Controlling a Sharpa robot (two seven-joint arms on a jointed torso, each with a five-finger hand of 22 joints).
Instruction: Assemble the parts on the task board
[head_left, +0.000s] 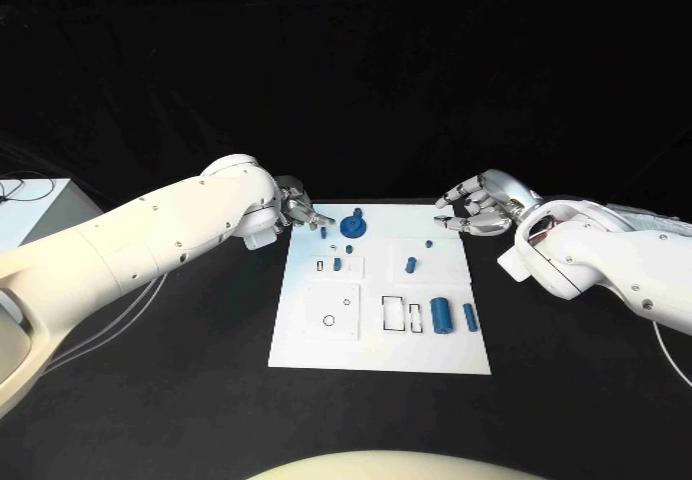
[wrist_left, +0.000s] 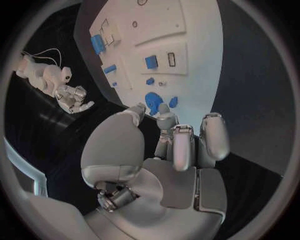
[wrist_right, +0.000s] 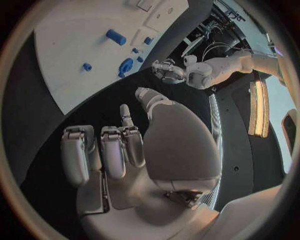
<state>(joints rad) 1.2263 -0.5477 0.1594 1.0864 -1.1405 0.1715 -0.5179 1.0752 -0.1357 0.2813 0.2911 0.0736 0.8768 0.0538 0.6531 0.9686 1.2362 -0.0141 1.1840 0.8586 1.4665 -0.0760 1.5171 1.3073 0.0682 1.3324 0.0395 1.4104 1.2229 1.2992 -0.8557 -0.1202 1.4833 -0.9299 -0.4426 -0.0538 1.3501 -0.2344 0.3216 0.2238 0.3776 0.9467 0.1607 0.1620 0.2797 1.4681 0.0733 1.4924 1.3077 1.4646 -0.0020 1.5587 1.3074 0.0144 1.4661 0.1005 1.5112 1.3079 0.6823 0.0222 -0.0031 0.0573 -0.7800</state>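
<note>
The setting is a robotics laboratory or test cell. The work surface is a black table (head_left: 173, 400) against a dark backdrop, which isolates the test fixture. At the centre of the table lies a white task board (head_left: 433, 345) with outlined recesses and small blue parts (head_left: 441, 315), a layout typical of manipulation benchmarks. To the left of the task board, at the table's edge, stands a white box-shaped unit (head_left: 32, 212) with loose cables (head_left: 15, 188) on it. Beyond the table, the right wrist view shows framing and bundled wiring (wrist_right: 215, 30).
</note>
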